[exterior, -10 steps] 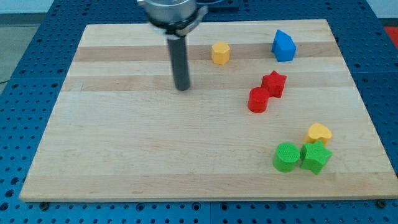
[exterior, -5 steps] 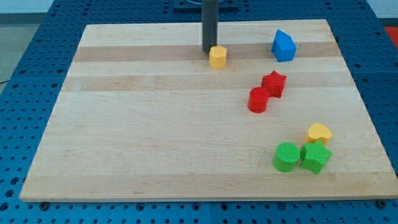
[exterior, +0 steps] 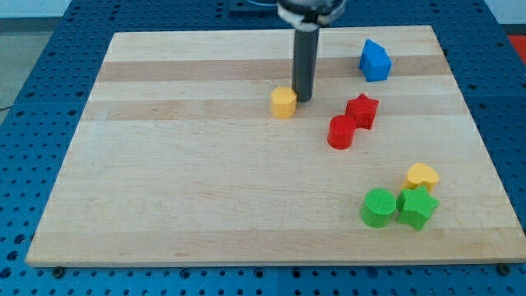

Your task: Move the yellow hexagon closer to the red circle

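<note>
The yellow hexagon (exterior: 283,103) sits near the middle of the bench (exterior: 164,181), toward the view's top, with the red circle (exterior: 341,132) to its right and slightly lower. A clear gap separates the two, so the task looks unfinished.

My tip (exterior: 303,99) stands just right of the hexagon, touching it or nearly so, between it and the red circle. That placement looks poor for the goal: pushing from this side would send the hexagon leftward, away from the circle. I judge the tip needs to get round to the hexagon's upper-left side.

The tool is a plain rod, with nothing to spread or press together. It holds nothing, and I cannot tell whether it truly touches the hexagon.

A red star (exterior: 362,110) sits touching the circle's upper right, so a hard shove could disturb both.
</note>
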Available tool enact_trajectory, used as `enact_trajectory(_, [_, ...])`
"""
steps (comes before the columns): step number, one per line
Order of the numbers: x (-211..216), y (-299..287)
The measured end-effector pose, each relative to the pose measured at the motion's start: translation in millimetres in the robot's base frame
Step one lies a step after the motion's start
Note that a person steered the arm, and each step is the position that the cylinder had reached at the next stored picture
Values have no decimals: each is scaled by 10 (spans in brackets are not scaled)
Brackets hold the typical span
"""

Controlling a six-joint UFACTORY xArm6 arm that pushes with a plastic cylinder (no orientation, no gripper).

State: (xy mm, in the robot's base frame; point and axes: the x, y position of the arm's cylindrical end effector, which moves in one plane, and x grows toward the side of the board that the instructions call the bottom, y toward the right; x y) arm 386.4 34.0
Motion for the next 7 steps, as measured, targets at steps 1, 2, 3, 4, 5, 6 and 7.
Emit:
enact_trajectory(1, [162,-97])
enact_trajectory(2, [-129,-104])
enact_trajectory(3, [-43,-490])
enact_trajectory(4, [562,-906])
enact_trajectory(5, [867,-929])
enact_trajectory(6, [869,-1199])
enact_trajectory(7, [1197,-1377])
